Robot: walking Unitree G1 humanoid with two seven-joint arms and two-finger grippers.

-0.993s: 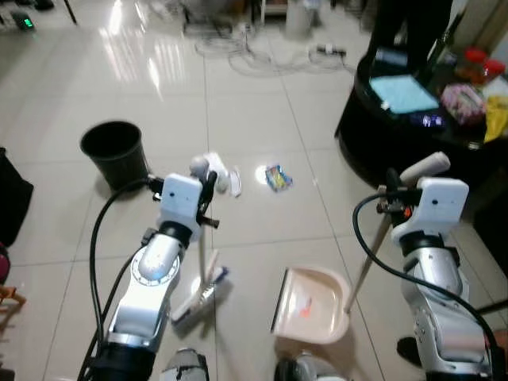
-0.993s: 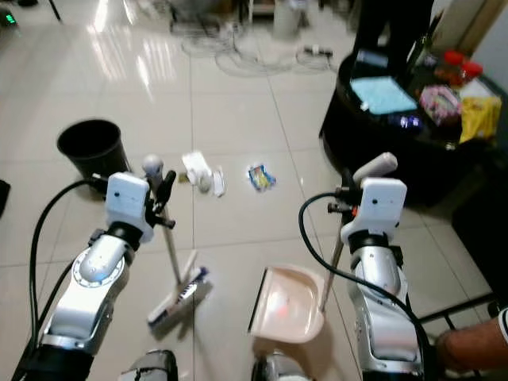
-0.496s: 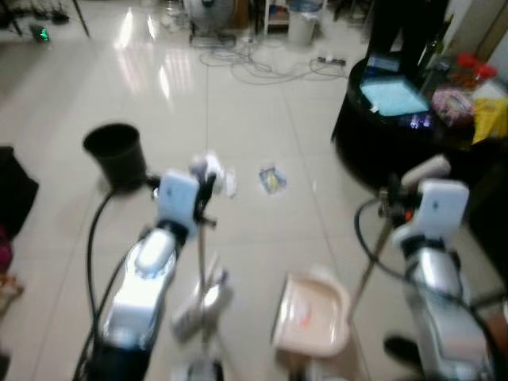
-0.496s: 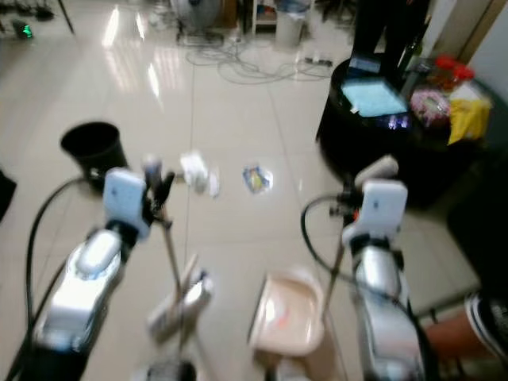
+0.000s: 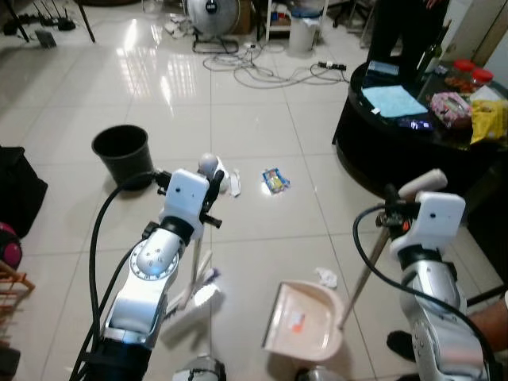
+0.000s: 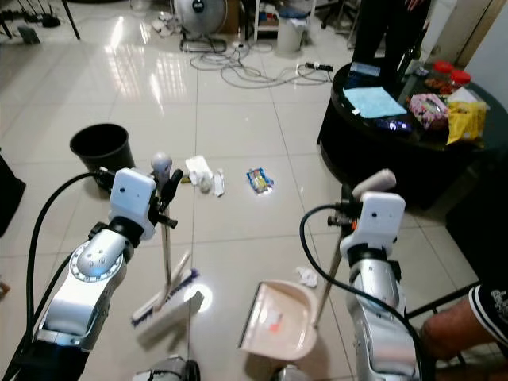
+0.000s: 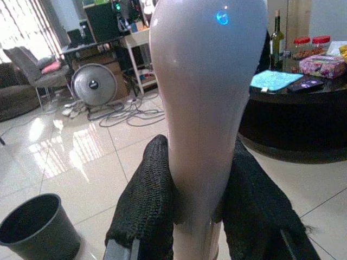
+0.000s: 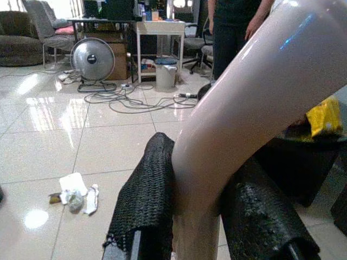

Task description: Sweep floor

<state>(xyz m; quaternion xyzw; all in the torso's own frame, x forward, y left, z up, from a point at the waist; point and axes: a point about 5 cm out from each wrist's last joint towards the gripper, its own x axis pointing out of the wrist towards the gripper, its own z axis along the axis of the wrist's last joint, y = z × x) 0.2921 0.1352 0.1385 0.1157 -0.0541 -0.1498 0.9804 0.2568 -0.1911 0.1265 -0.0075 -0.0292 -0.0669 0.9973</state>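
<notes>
My left gripper (image 5: 211,187) is shut on the top of a pale broom handle (image 7: 200,108), its black fingers (image 7: 149,200) on either side. The broom head (image 5: 194,298) rests on the tiles below it. My right gripper (image 5: 390,208) is shut on a dustpan's curved handle (image 8: 244,108). The beige dustpan (image 5: 305,321) lies on the floor between my arms. A crumpled white scrap (image 5: 325,277) lies at its far edge. Farther out lie a colourful wrapper (image 5: 275,179) and white tissues (image 6: 202,173).
A black bin (image 5: 123,152) stands at the left. A round black table (image 5: 373,135) with bottles and snacks is at the right, a person (image 5: 405,32) behind it. Cables (image 5: 262,67) and a fan (image 5: 212,9) lie beyond. Someone's leg (image 6: 468,325) is at the lower right.
The view blurred and has steadied. The dustpan sits slightly nearer to me, and a white scrap now shows at its far edge. Both grippers keep their hold.
</notes>
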